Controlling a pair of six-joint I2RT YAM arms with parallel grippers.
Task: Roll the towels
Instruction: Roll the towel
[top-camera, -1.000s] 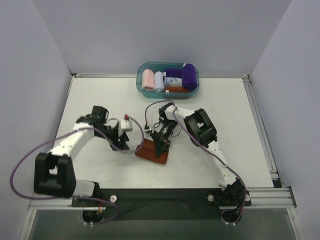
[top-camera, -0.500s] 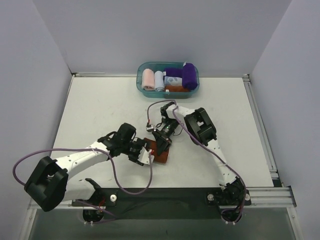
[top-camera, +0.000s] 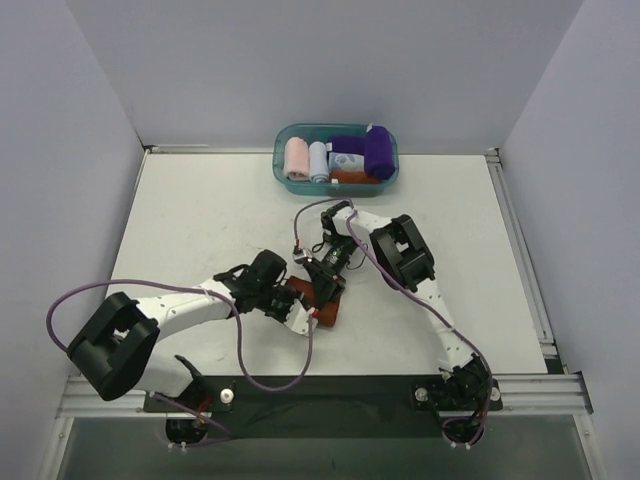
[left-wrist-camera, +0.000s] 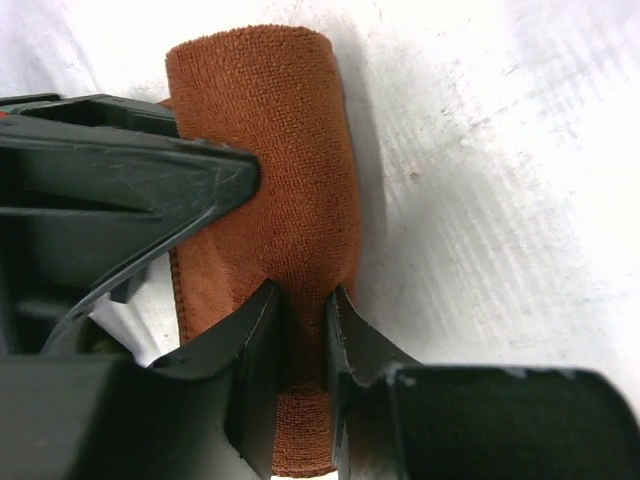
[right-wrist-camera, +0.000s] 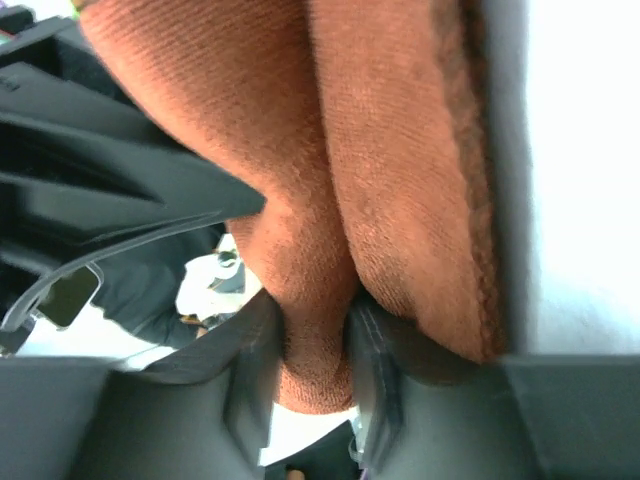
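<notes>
Since a second ago, the left arm has moved a short way to the right and down. The left gripper (top-camera: 302, 313) now sits at the brown towel (top-camera: 330, 312), just beside the right gripper (top-camera: 322, 288), which has hardly moved.

The brown towel lies on the table in front of the two arms, a little to the left of the middle. It is partly rolled up into a short, fat roll.

From the left wrist camera, the two dark fingers (left-wrist-camera: 255, 340) of the left gripper squeeze a fold at the near end of the roll. The cloth bunches up between them. From the right wrist camera, the right gripper's fingers (right-wrist-camera: 255, 350) are opening around a thick fold of the same towel. So only the left gripper is closed tight on the brown towel.

The purple towel (top-camera: 378, 152) is well away from them. It sits rolled up at the right end of the blue-green basket (top-camera: 278, 165) at the far side of the table. A pink roll (top-camera: 297, 158) and a pale blue roll (top-camera: 318, 160) lie at the basket's left end.
</notes>
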